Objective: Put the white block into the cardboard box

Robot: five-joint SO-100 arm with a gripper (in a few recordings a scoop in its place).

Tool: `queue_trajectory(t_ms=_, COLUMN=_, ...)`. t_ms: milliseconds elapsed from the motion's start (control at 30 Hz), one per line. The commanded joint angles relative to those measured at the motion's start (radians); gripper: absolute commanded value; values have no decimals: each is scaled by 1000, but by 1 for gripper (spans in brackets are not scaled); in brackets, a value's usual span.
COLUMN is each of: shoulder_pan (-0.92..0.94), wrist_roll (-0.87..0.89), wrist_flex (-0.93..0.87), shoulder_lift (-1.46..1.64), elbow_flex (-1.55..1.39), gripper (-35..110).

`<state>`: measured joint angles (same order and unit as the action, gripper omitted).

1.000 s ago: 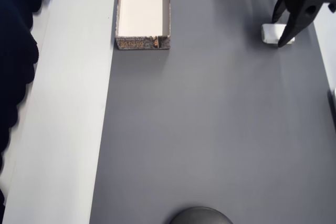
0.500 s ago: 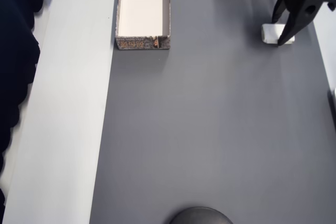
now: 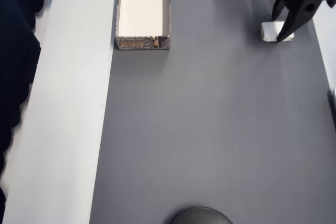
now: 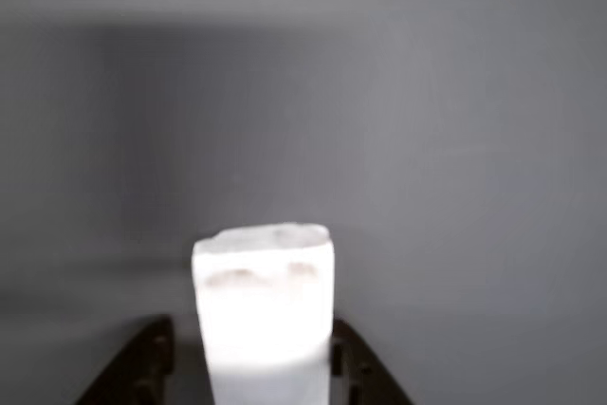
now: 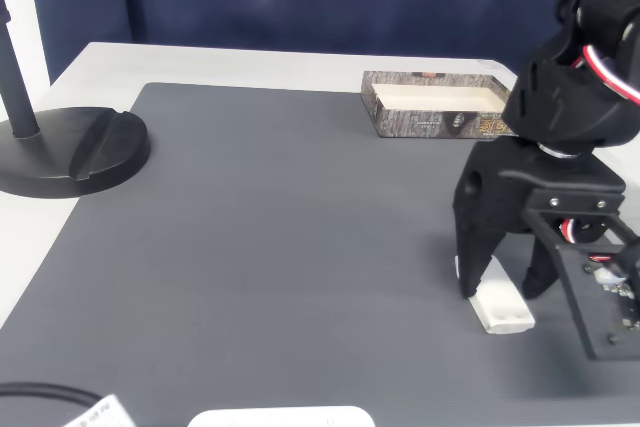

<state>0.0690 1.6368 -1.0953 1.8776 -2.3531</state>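
Observation:
The white block (image 3: 268,33) lies on the dark grey mat at the far right of the overhead view, well apart from the cardboard box (image 3: 143,42) at the top left of the mat. My black gripper (image 3: 278,30) stands over the block with one finger on each long side. In the wrist view the block (image 4: 264,310) is between the two fingers, with the right one at its side and a gap between it and the left one. The fixed view shows the gripper (image 5: 503,287) straddling the block (image 5: 500,309), which rests on the mat. The box (image 5: 430,122) is empty, cream inside with patterned walls.
A black round stand base (image 5: 70,152) sits at the mat's left edge in the fixed view, also seen as a dark dome (image 3: 200,216) at the bottom of the overhead view. A pale table strip (image 3: 73,103) runs beside the mat.
The fingers have drawn closer together around the white block, and the block has shifted slightly left and up in the overhead view.

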Motion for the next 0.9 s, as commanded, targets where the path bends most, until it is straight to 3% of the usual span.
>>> queue_trajectory(t_ms=0, shoulder_pan=-6, wrist_roll=11, wrist_flex=-14, shoulder_lift=0, elbow_flex=51, gripper=22)
queue_trajectory(t_ms=867, shoulder_pan=-5, wrist_roll=20, wrist_flex=-5, shoulder_lift=-20, elbow_flex=83, gripper=22)
